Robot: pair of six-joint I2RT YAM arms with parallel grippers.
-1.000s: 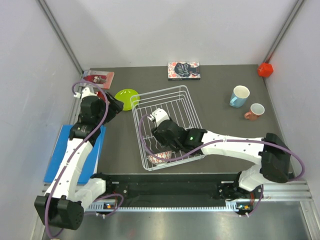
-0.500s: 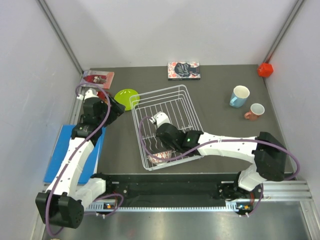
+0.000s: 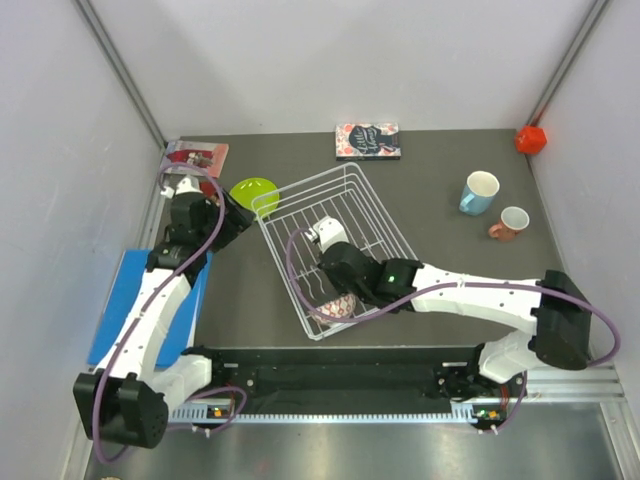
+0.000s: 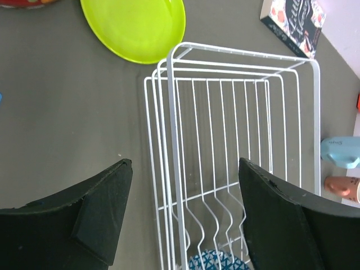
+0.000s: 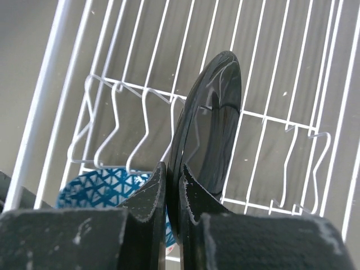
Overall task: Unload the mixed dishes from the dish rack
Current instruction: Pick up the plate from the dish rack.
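Note:
The white wire dish rack [image 3: 300, 184] sits skewed in the middle of the table. Inside it my right gripper [image 5: 173, 180] is shut on the rim of the black plate [image 5: 214, 112], which stands on edge among the rack's [image 5: 281, 84] bars. The small patterned bowl [image 5: 95, 188] lies at the rack's near end [image 3: 338, 305]. My left gripper [image 4: 183, 169] hangs open above the rack's [image 4: 236, 112] left side, holding nothing. The lime-green plate [image 3: 253, 190] lies on the table left of the rack. At the right stand the light-blue mug [image 3: 479, 192] and the salmon-pink mug [image 3: 511, 222].
A floral book [image 3: 368, 140] lies at the back, another book [image 3: 197, 157] in the back left corner. A red cube [image 3: 531, 139] sits at the back right. A blue board [image 3: 150, 300] lies under the left arm. Walls close in both sides.
My right gripper has shut on the black plate. The rack has swung, its near end shifting right. The left gripper has sunk a little.

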